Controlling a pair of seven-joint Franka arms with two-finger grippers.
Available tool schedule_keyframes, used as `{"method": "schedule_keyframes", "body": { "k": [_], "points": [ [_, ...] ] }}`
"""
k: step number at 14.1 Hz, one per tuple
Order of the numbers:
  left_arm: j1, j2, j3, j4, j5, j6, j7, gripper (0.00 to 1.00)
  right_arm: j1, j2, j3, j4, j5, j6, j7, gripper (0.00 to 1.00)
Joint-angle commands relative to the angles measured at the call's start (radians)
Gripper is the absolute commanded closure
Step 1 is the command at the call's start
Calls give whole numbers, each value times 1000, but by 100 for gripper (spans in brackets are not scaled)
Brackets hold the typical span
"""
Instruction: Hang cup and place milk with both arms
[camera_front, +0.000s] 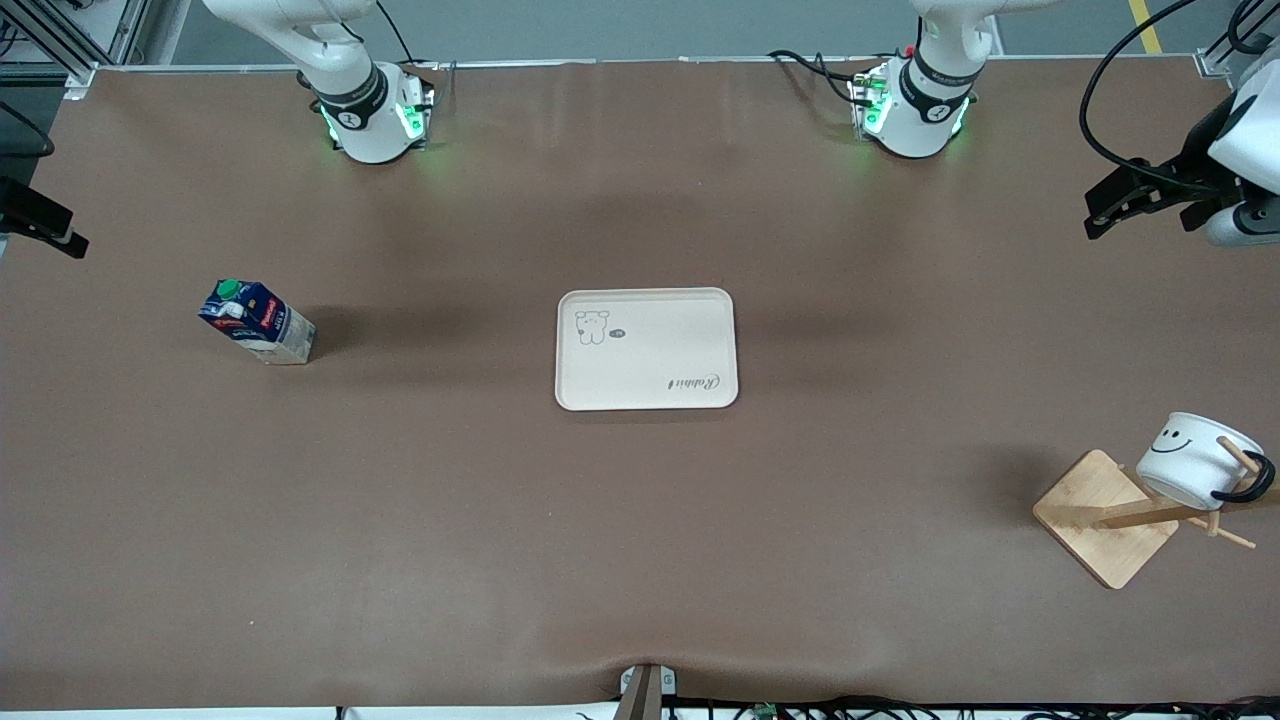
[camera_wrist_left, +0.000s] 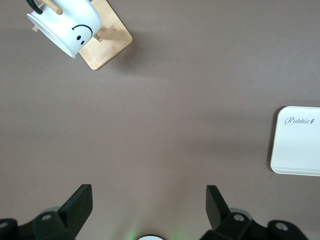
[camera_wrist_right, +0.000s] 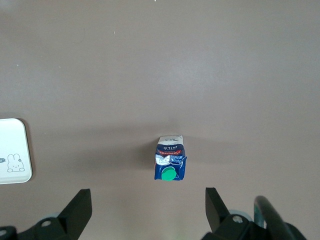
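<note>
The white smiley cup (camera_front: 1195, 458) hangs by its black handle on a peg of the wooden rack (camera_front: 1100, 515) at the left arm's end of the table, near the front camera. The cup also shows in the left wrist view (camera_wrist_left: 65, 30). The milk carton (camera_front: 258, 322) stands upright at the right arm's end and shows in the right wrist view (camera_wrist_right: 170, 164). My left gripper (camera_wrist_left: 149, 200) is open and empty, high over bare table (camera_front: 1105, 205). My right gripper (camera_wrist_right: 149, 202) is open and empty, high over the table beside the milk.
A cream tray (camera_front: 647, 348) with a rabbit drawing lies at the table's middle, between the milk and the rack. It shows at the edge of both wrist views, the left (camera_wrist_left: 300, 145) and the right (camera_wrist_right: 12, 150). Brown tabletop surrounds it.
</note>
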Motion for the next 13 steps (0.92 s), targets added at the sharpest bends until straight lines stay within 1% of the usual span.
{"method": "schedule_keyframes", "body": {
  "k": [1, 5, 13],
  "points": [
    [3, 8, -4, 29, -2, -3, 9, 0, -4, -6, 3, 3, -10, -9, -2, 0],
    [5, 6, -4, 44, -3, -9, 9, 0, -4, -6, 3, 5, -10, -8, -2, 0],
    [6, 6, -4, 41, -3, -12, 9, 0, -4, -6, 3, 3, -10, -10, 0, 0]
  ]
}}
